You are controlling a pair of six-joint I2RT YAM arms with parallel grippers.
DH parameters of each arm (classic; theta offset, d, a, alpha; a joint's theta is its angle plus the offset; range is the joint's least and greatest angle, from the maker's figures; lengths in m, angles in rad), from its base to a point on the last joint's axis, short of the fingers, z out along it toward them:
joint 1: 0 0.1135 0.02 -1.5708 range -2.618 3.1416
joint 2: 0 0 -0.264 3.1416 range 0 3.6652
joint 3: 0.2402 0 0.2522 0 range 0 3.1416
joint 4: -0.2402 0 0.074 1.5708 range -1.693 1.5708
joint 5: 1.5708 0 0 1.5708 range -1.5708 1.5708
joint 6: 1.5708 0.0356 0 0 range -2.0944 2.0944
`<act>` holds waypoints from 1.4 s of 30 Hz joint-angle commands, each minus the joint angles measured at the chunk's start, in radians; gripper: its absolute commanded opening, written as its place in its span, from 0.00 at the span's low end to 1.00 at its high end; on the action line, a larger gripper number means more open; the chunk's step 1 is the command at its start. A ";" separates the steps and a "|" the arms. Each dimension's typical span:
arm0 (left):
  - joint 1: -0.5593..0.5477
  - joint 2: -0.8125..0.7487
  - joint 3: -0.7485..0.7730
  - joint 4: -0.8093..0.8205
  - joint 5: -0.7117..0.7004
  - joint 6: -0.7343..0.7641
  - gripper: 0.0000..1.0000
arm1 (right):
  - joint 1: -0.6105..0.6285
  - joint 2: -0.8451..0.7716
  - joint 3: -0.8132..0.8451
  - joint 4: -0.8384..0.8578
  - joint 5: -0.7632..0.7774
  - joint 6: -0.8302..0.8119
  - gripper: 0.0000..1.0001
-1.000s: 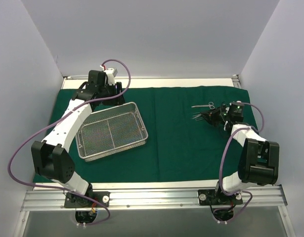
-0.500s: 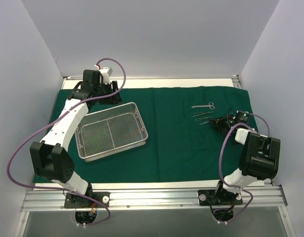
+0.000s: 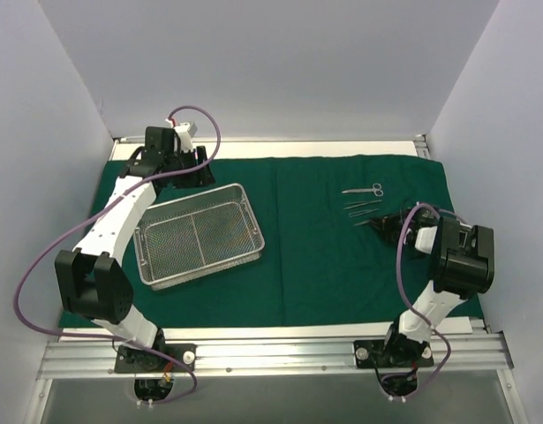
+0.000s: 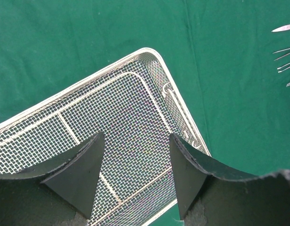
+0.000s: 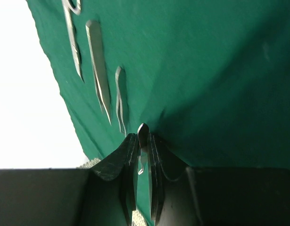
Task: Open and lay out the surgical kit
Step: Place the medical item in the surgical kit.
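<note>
1. Top: drape (image 3: 342, 274) lies spread; tray (image 3: 199, 235) on its left half, scissors (image 3: 364, 189) and tweezers (image 3: 361, 207) rowed on its right.
2. Left wrist: my left gripper (image 4: 135, 157) is released, jaws wide above a tray corner; my fingers (image 4: 83, 174) hide the near mesh.
3. Right wrist: my right gripper (image 5: 143, 143) is clenched on a thin instrument (image 5: 143, 131) just beside the tweezers, down at the drape.

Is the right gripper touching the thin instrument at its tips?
Touching. Right wrist view: the right gripper clamps the thin metal instrument from both sides, no gap showing.
</note>
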 commanded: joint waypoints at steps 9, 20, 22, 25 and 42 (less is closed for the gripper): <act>0.023 0.023 0.018 0.041 0.032 -0.016 0.66 | -0.004 0.049 0.053 0.045 0.035 0.007 0.01; 0.035 0.027 0.015 0.051 0.049 -0.024 0.66 | -0.005 -0.014 0.087 -0.191 0.116 -0.100 0.18; 0.037 0.026 0.014 0.054 0.051 -0.026 0.66 | -0.002 -0.023 0.102 -0.234 0.132 -0.120 0.21; 0.040 0.023 0.005 0.060 0.058 -0.030 0.66 | -0.002 -0.040 0.098 -0.275 0.162 -0.138 0.22; 0.051 -0.025 -0.049 0.077 0.064 -0.032 0.67 | 0.024 -0.120 0.214 -0.421 0.158 -0.240 0.22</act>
